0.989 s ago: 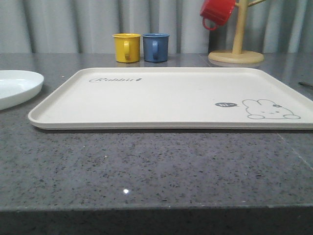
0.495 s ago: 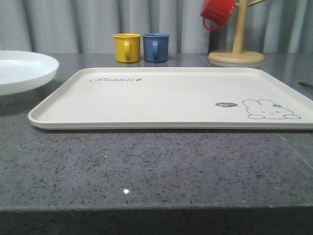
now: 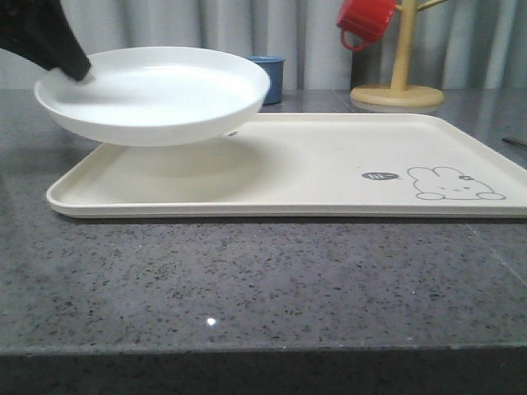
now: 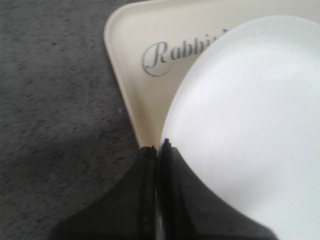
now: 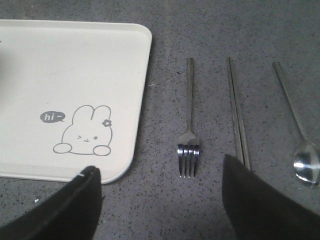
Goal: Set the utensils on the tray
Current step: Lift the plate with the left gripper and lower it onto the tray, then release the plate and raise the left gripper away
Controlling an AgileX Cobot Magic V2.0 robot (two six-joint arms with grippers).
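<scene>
My left gripper (image 3: 76,67) is shut on the rim of the round white plate (image 3: 156,92) and holds it in the air over the left end of the cream tray (image 3: 329,169). In the left wrist view the gripper (image 4: 157,150) pinches the plate (image 4: 250,110) edge above the tray's script-lettered corner (image 4: 127,75). My right gripper (image 5: 160,175) hangs open over the counter just off the tray's rabbit corner (image 5: 100,75). A silver fork (image 5: 189,125), flat chopsticks (image 5: 237,110) and a spoon (image 5: 300,135) lie side by side on the counter beside the tray.
A blue mug (image 3: 270,78) stands behind the tray, partly hidden by the plate. A red mug (image 3: 365,20) hangs on a wooden mug tree (image 3: 398,82) at the back right. The grey speckled counter (image 3: 263,280) stretches in front of the tray.
The plate has risen from the counter at the far left and moved right, now hanging over the tray's left end and hiding the yellow mug. The left gripper has come into the front view.
</scene>
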